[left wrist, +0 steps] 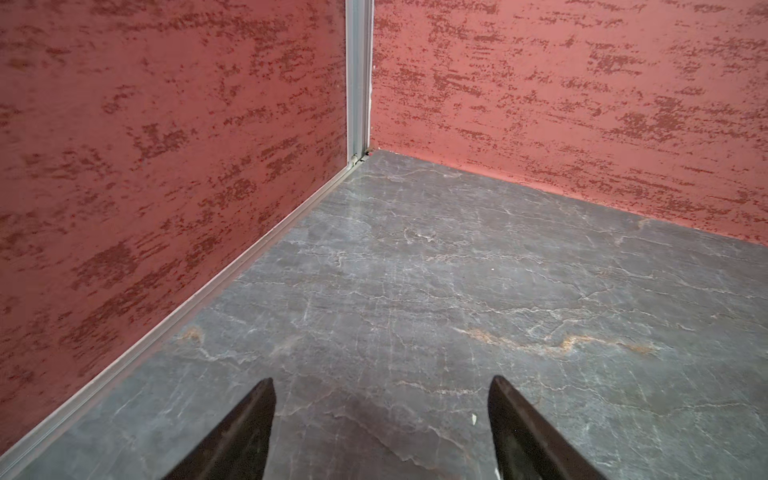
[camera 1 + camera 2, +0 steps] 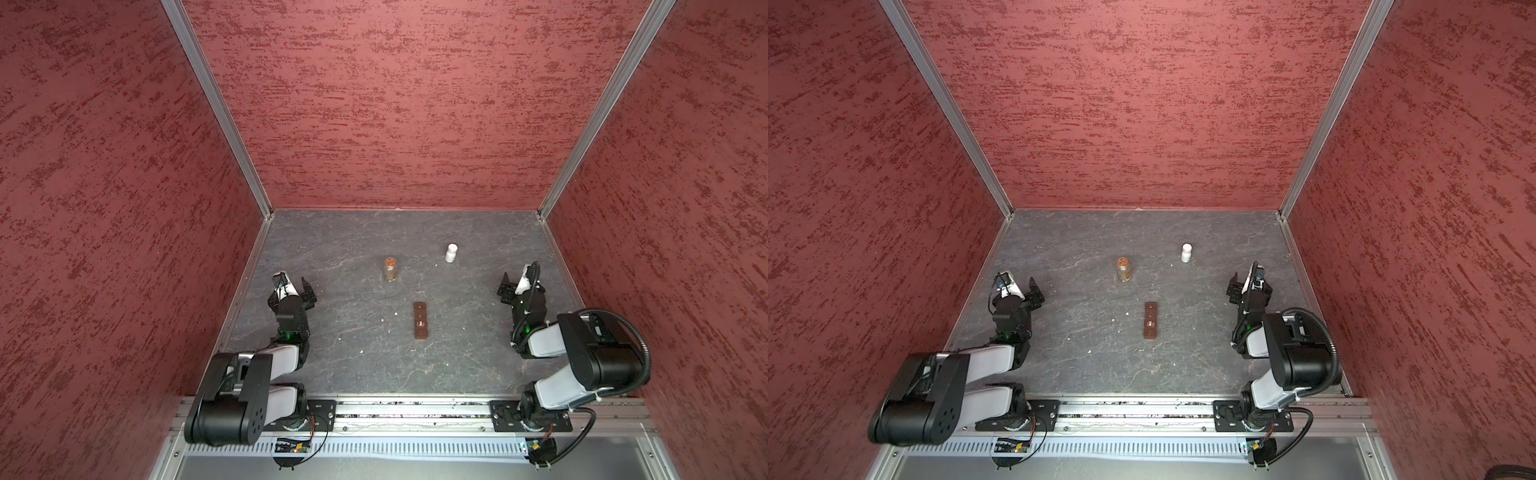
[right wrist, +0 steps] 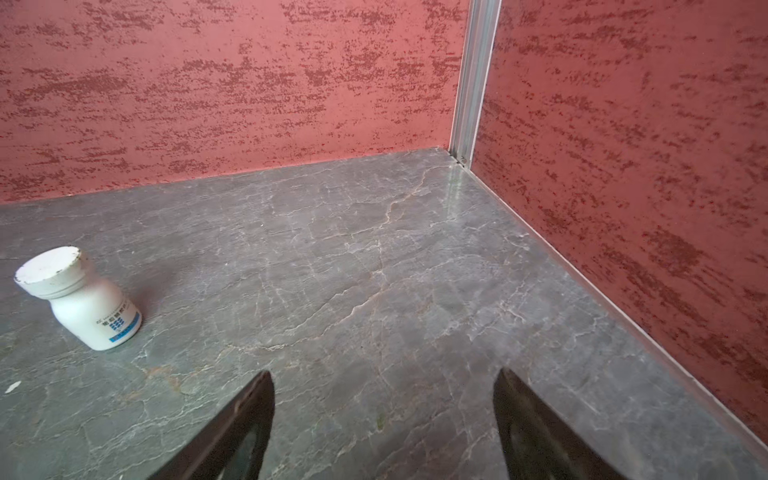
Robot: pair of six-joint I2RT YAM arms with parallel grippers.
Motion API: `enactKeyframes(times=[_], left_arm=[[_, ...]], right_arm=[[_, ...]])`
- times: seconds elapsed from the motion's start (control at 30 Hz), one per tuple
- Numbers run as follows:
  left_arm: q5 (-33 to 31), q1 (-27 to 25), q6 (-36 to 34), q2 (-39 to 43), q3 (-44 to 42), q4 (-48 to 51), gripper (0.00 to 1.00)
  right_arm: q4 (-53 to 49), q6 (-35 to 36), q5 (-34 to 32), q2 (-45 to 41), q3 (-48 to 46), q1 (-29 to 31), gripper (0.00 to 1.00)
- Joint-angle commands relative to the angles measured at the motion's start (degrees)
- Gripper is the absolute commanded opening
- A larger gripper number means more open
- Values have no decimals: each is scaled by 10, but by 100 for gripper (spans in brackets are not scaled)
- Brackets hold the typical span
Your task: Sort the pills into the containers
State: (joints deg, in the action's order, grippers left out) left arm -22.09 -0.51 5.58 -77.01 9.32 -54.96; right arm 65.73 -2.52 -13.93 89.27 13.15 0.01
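1. Overhead, in both top views, the left arm is folded at the elbow. Its base sits on the near rail, and its forearm reaches forward along the left edge of the table.
2. The left gripper points toward the far-left corner. In the left wrist view its fingers are spread wide, with only bare tabletop between them.
3. The right arm mirrors that fold on the right side, and the right gripper faces the far-right corner.
4. The right gripper's fingers are likewise parted and grasp nothing. A white bottle stands upright off to one side of them.
5. The containers lie mid-table between the two arms, well apart from both grippers, with the long box running near to far.
6. The pills show as a few whitish specks scattered on the tabletop left of the box. What the cells hold is too small to tell.
7. A brown bottle stands upright beyond the box, left of the white bottle.
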Motion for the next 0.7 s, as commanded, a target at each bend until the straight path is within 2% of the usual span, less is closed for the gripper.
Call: enactKeyframes(times=[0.0,0.03,0.1,0.13,0.17,0.2,0.23,0.37,0.4,0.43,0.67], left_arm=[[50,1,-16,-44,32,-85,81],[49,-5,-17,-28,49,-24,81],[67,-7,-35,-58,49,-65,81],[77,-15,-45,-57,56,-54,82],[85,-25,-57,-63,66,-33,83],[99,-29,-71,-86,71,-50,83],[109,-28,-77,-100,75,-59,83],[132,-20,-73,-112,92,-28,85],[132,-20,-76,-118,92,-41,97],[133,-18,-70,-110,98,-17,99],[135,-10,-59,-110,106,1,99]], right_arm=[[31,6,37,-1,20,-11,83],[22,5,39,-5,22,-12,83],[21,-3,16,-3,23,-12,84],[21,-6,13,-3,24,-12,85],[27,-3,11,-2,23,-13,88],[26,-4,9,-3,22,-13,97],[34,-4,5,-2,19,-12,99],[59,-6,5,-5,4,-12,99],[55,-4,6,-3,7,-12,99],[45,-4,7,-4,12,-12,99],[28,1,19,-3,22,-12,99]])
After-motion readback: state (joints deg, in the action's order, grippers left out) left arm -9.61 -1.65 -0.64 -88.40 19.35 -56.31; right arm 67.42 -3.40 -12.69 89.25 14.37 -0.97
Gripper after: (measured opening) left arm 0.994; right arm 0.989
